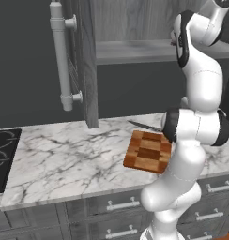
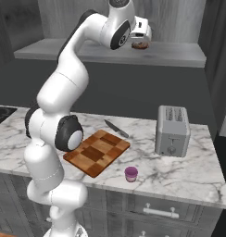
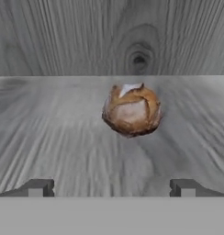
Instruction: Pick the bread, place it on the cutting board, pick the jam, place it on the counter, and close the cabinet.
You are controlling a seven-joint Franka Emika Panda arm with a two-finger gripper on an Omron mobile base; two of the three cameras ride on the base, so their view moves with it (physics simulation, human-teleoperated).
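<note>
On grainy cabinet point(image 3: 63, 133) shelf, round crusty bread point(image 3: 131, 110)

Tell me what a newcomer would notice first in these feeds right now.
Probably the white arm stretched up into the open cabinet, its gripper open and aimed at the bread on the shelf. Below, the checkered cutting board lies bare on the counter, with the jam near the front edge and a toaster to the right.

Dark grey wall point(image 2: 133, 88); grey drawers point(image 1: 116, 206); black stovetop point(image 1: 3, 154).
</note>
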